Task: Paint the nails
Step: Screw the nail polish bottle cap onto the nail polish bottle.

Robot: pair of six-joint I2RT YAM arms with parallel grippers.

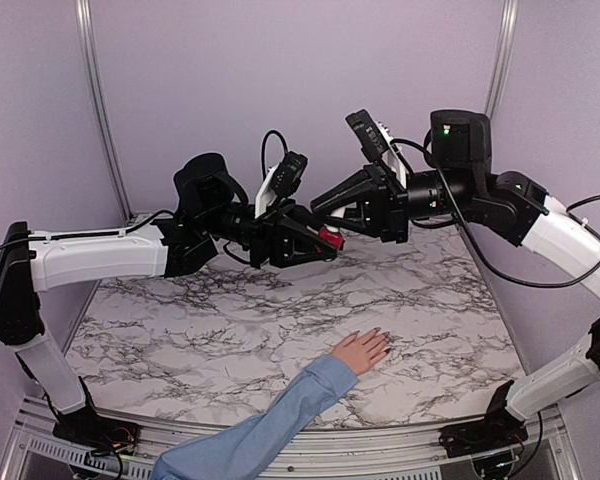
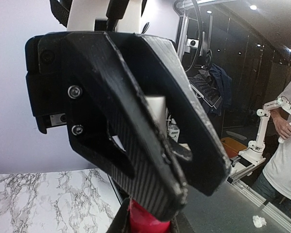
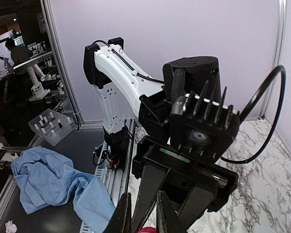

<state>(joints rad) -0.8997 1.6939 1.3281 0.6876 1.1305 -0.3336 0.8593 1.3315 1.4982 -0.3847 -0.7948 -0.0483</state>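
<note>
A red bottle point(image 1: 329, 237), largely hidden, is clamped in the left claw point(image 1: 326, 241). The right claw point(image 1: 330, 221) is closed beside the bottle; the white cap it pinches is partly visible. The nails point(image 1: 384, 339), barely discernible, are seen on a hand point(image 1: 362, 350) well below the bottle.

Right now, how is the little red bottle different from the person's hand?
The red bottle is up in the air, clamped in the jaws of the left gripper; the hand lies flat on the marble table, and nothing touches it. The bottle is bright red; the hand is skin-coloured, with a blue sleeve. The bottle is far back between the arms; the hand is near the front edge. Both are over the table.
</note>
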